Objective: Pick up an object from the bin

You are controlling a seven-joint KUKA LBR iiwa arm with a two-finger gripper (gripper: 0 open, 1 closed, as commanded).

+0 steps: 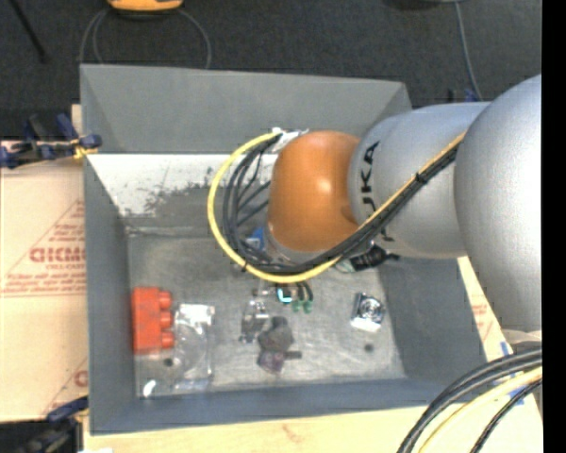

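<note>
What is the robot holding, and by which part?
It cannot be told. The gripper hangs over the middle of the bin, beside a dark purple thing, and no hold shows clearly.

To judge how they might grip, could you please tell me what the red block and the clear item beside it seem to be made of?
The red block looks like hard moulded plastic: even saturated colour, blocky segmented shape, matt to slightly glossy. The clear item is probably thin plastic film or a bag: crinkled, see-through, with white glints.
</note>
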